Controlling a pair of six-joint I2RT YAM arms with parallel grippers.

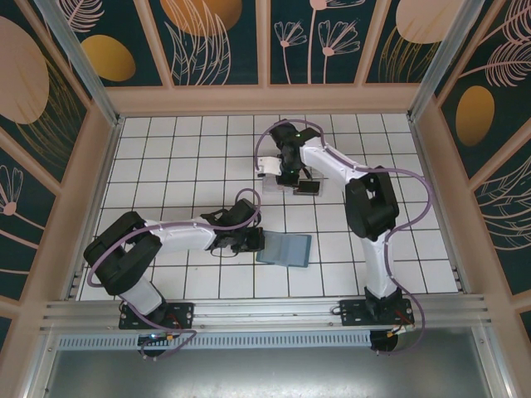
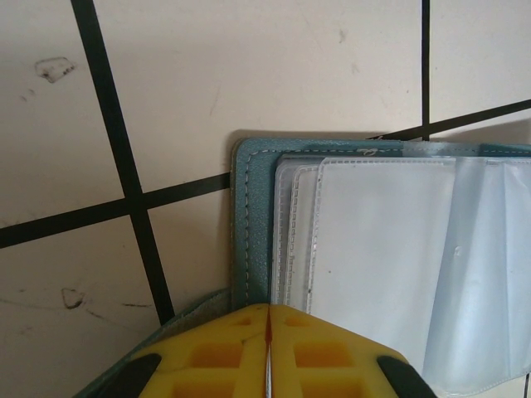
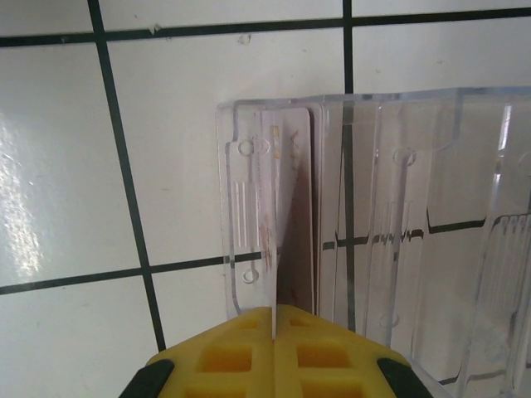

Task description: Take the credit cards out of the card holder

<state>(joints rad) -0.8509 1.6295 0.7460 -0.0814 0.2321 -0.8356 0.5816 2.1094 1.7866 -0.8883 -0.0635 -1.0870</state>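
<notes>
The teal card holder (image 1: 286, 249) lies open on the tiles in front of the left arm. Its clear pockets (image 2: 382, 249) face up and look see-through. My left gripper (image 2: 268, 308) is shut on the teal edge of the holder (image 2: 249, 215), at its left side (image 1: 251, 241). Farther back, my right gripper (image 3: 272, 311) is shut on a thin pale credit card (image 3: 272, 240) seen edge-on, standing upright over the clear plastic tray (image 3: 415, 207). In the top view a black card (image 1: 308, 187) lies just right of the right gripper (image 1: 292, 178).
The floor is white tile with black grout lines. Wooden walls with patterned panels (image 1: 265, 99) close the back and sides. The metal rail (image 1: 265, 311) with both arm bases runs along the near edge.
</notes>
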